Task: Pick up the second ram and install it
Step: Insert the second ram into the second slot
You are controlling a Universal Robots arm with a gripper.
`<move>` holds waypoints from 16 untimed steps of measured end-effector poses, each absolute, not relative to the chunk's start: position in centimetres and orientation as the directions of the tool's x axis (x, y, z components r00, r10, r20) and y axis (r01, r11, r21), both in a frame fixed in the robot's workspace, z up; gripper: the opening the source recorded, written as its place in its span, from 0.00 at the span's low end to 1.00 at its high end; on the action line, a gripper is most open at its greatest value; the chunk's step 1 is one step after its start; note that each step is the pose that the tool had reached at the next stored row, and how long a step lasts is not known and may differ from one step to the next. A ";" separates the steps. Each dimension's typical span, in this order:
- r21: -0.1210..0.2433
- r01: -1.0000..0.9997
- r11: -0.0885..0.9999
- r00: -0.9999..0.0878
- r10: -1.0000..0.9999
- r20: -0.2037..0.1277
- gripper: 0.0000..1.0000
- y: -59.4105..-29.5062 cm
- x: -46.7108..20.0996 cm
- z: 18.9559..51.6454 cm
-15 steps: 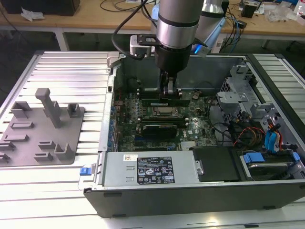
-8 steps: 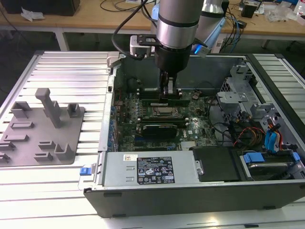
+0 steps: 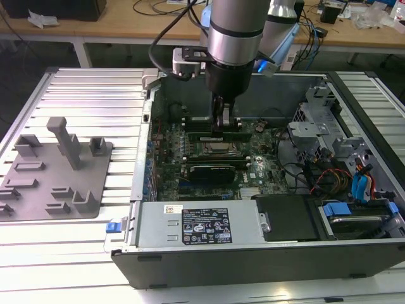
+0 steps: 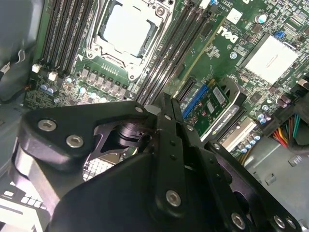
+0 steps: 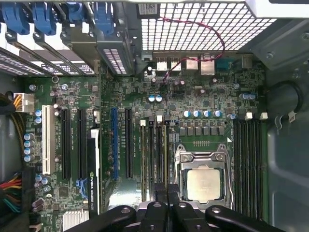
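Note:
The second ram [image 5: 164,154] is a thin green stick held on edge in my gripper, raised above the slots. It appears as a pale green line [image 4: 195,60] in the second wrist view. My gripper [image 5: 167,193] is lowered inside the case and grips the stick near its middle, with its fingers [image 4: 166,108] pressed together. In the exterior view the gripper [image 3: 223,123] is above the slot bank [image 3: 202,135] in front of the socket.
Another stick [image 5: 143,159] sits in a slot. A graphics card [image 3: 212,171] lies in front of the socket, with the power supply [image 3: 196,225] nearer the case front. The drive cage [image 3: 316,126] and cables are on the exterior view's right, and a grey fixture tray [image 3: 57,171] on its left.

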State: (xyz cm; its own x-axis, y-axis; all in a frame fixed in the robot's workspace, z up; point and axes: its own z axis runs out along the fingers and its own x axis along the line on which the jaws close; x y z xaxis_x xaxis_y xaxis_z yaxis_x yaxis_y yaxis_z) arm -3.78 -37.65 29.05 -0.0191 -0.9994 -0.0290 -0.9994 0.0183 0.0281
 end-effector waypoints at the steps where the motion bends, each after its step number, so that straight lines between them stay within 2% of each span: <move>1: 0.028 -0.999 0.018 -0.019 -0.999 -0.029 0.09 -37.6 -3.8 29.0; 16: 0.028 -0.999 0.018 -0.019 -0.999 -0.029 0.09 -37.4 -3.8 27.7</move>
